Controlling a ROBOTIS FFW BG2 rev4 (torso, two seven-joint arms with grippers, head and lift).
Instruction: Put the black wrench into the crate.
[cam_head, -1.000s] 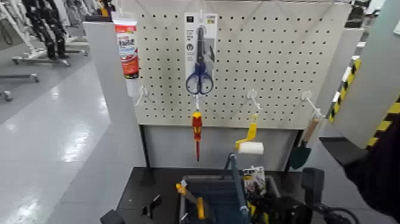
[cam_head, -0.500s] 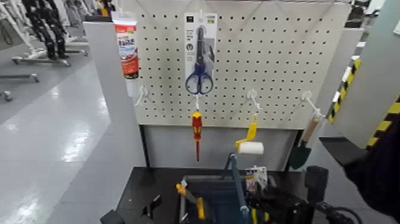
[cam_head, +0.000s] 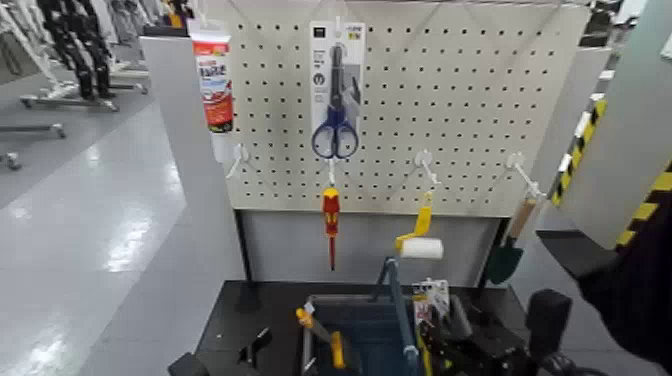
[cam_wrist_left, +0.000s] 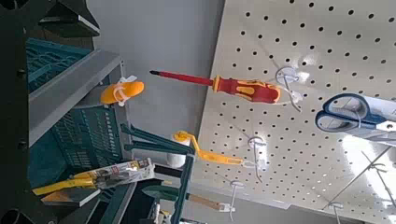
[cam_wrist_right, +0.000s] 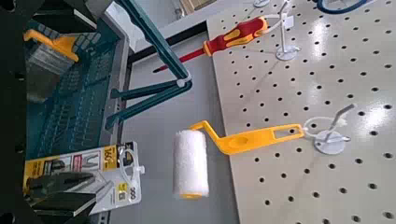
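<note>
Head view: the crate (cam_head: 362, 308) sits on the tabletop (cam_head: 233, 310), and here's the black wrench (cam_head: 432, 292), carded, inside by the crate's far right corner! Right claw (cam_head: 455, 335) over that side, left claw (cam_head: 225, 352) waiting by the tabletop's left edge.

Left wrist view: this claw's open, the screwdriver (cam_wrist_left: 247, 90) hanging from its hook.

Right wrist view: claw wide open around the wrench's card, paint roller (cam_wrist_right: 191, 163) hanging nearby.
</note>
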